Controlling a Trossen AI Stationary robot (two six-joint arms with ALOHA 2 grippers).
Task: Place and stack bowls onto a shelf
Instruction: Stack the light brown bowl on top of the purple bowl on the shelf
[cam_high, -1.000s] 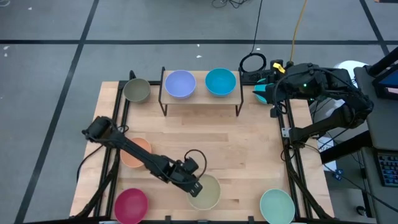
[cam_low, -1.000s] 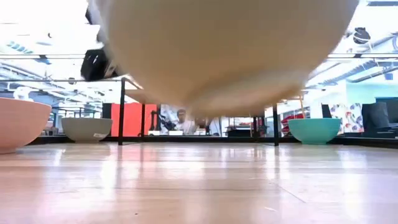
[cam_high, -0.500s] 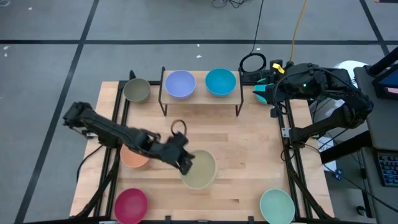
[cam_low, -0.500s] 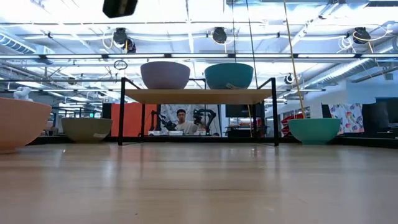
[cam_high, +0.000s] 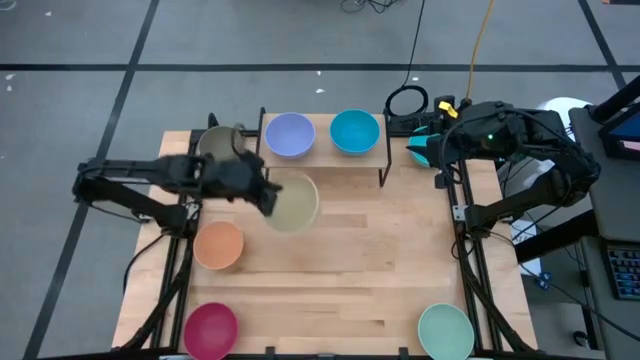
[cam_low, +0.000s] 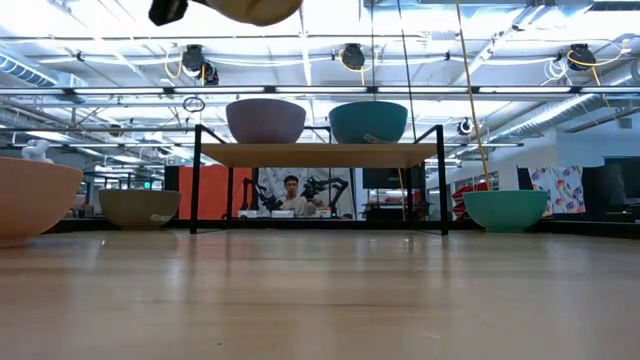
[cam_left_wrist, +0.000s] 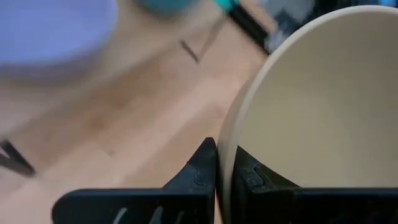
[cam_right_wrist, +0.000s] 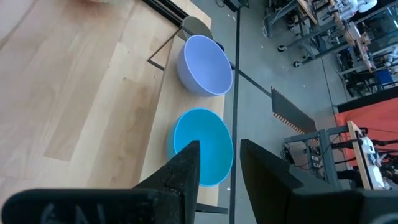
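Note:
My left gripper (cam_high: 268, 196) is shut on the pale yellow bowl (cam_high: 293, 201) and holds it in the air just on the near side of the shelf (cam_high: 322, 161), by its left half. In the low view the bowl (cam_low: 255, 9) shows at the top edge. On the shelf stand a periwinkle bowl (cam_high: 290, 134) and a cyan bowl (cam_high: 354, 131), each on its base. My right gripper (cam_right_wrist: 217, 163) is open and waits at the table's far right corner, above a teal bowl (cam_low: 505, 210). My left gripper pinches the pale yellow bowl's rim (cam_left_wrist: 225, 155), one finger (cam_left_wrist: 202, 167) outside the wall and the other (cam_left_wrist: 250, 175) inside. The fingers come from the table's left. The bowl is lifted clear of the table and sits tilted in the hold.
An olive-grey bowl (cam_high: 220, 145) stands left of the shelf, partly under my left arm. An orange bowl (cam_high: 218, 244) sits at the left edge, a magenta one (cam_high: 210, 328) and a mint one (cam_high: 445, 330) at the near corners. A person (cam_low: 291, 196) shows beyond the table.
My left gripper has carried the pale yellow bowl from low over the table's near edge up and toward the far edge, ending just before the shelf's left half. The bowl has stayed in the hold and now hangs well above shelf height.

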